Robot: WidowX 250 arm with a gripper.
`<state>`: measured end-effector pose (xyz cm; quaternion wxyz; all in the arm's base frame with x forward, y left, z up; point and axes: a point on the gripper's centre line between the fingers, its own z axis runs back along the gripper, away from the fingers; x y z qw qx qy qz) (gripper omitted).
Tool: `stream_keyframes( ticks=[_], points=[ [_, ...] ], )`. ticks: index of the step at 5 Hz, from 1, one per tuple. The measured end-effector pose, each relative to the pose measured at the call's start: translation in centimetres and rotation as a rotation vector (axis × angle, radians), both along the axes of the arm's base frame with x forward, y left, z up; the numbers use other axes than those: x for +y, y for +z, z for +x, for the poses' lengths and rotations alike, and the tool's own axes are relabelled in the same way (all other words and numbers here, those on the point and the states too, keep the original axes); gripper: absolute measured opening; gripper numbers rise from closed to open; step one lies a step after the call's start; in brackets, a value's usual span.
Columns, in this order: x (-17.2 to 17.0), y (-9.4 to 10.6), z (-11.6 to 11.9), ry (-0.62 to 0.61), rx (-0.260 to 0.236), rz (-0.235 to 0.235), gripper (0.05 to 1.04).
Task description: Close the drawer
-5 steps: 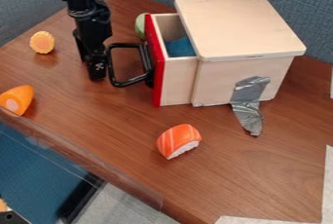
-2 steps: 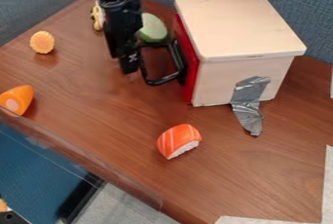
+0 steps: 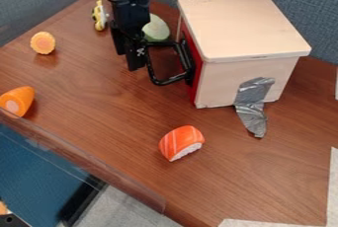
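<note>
Logging drawer (image 3: pixel 193 91) now slid into box (image 3: pixel 245 28), likely closed; my gripper (image 3: pixel 136 66) (apart or together, I cannot tell) beside handle (image 3: pixel 173 79).

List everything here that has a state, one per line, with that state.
Drawer: pushed in, shut or very nearly so
Black handle: attached to the drawer's red front
Gripper: beside the handle, pointing down
Silver tape: stuck to the box, creased, lower end past the box's bottom edge
Salmon sushi toy: resting on the table, away from the drawer
</note>
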<state>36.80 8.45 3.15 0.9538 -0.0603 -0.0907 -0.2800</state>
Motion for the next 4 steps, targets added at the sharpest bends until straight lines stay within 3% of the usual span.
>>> stream_keyframes(
  ticks=[1, 2, 3, 4],
  points=[
    [2.9, 1.5, -1.2, 0.077, 0.020, 0.047, 0.999],
    [7.6, 4.9, -4.1, 0.195, 0.017, 0.112, 0.999],
    [9.6, 7.5, -7.0, 0.263, 0.025, 0.153, 0.999],
    [12.3, 9.2, -10.6, 0.311, 0.058, 0.136, 0.999]
  ],
)
